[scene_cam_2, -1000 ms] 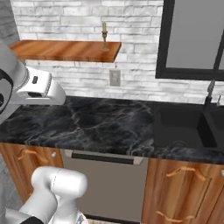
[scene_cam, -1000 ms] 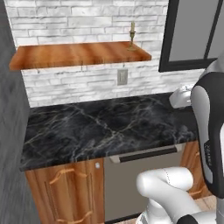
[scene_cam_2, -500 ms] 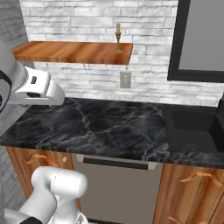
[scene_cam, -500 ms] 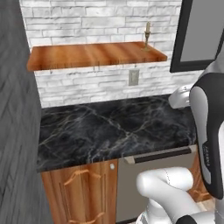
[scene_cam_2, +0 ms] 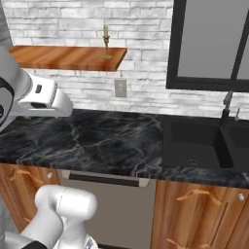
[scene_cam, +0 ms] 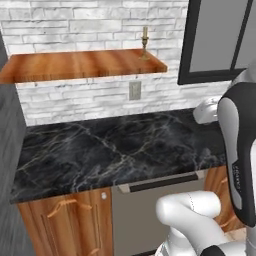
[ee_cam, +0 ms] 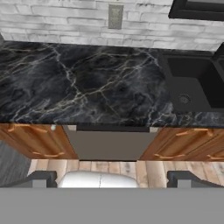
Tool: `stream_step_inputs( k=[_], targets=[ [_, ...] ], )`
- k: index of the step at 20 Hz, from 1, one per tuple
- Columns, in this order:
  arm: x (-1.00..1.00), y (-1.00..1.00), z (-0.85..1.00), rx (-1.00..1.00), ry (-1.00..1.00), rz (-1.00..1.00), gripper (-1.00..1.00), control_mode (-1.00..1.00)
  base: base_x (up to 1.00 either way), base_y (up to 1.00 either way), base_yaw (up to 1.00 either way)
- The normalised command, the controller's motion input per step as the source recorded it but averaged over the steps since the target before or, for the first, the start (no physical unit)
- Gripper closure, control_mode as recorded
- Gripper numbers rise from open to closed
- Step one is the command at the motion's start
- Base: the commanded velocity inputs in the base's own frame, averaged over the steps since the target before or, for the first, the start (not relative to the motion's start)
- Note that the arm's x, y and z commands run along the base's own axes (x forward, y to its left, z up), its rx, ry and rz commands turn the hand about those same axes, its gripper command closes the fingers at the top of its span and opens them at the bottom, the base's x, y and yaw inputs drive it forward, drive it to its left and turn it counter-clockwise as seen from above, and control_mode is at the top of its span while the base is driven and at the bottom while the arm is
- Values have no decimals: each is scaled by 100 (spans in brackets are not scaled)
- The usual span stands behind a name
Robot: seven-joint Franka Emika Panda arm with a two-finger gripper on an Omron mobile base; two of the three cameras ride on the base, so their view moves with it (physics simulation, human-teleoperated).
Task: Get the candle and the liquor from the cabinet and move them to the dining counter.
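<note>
Claw (ee_cam: 112, 177) tips sit at the bottom corners of the hand view, far apart, wide open, nothing between them. It looks down on a black marble counter (ee_cam: 83, 87) with pale veins, black sink (ee_cam: 197, 83) at right, wall outlet (ee_cam: 115, 15) at top. Candle (scene_cam: 145, 44): short pale-yellow taper in a slim brass-gold stick with round foot, upright at the right end of the cabinet (scene_cam: 75, 65), a thick reddish-brown wood shelf against white brick, upper centre of left base view. Right base view has the candle (scene_cam_2: 106, 43) in the upper left of frame, near that shelf's (scene_cam_2: 63, 57) right end. Liquor not seen.
</note>
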Motion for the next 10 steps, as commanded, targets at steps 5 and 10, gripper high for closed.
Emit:
stream_step_inputs(
  k=[5, 10],
  targets=[
    [0, 0, 0, 0, 0, 0, -100, 100, 45, -12, 0],
    [0, 0, 0, 0, 0, 0, -100, 100, 56, 7, 0]
  ],
)
